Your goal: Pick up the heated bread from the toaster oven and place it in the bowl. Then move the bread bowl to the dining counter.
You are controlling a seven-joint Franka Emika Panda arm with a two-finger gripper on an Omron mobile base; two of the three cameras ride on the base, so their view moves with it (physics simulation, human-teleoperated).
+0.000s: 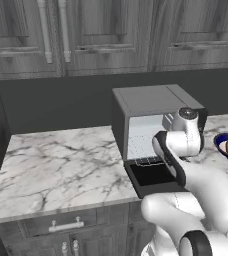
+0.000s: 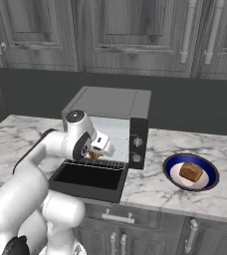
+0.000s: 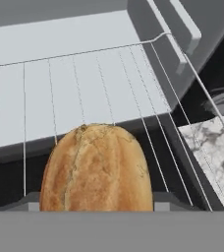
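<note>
Frame centre, oven mouth: gripper (image 2: 96, 152) clamped on heated bread (image 3: 97, 170) over wire rack (image 3: 84, 83)
Toaster oven (image 2: 110, 107): door down
Lower right: bowl (image 2: 209, 172) holding another bread piece (image 2: 190, 172)
Writing: none legible

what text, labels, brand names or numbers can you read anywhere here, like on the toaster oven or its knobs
None can be read. The toaster oven carries no visible brand or lettering, and its knobs show no legible marks at this size. The bowl, the bread in the gripper and the cabinet doors are plain.
</note>
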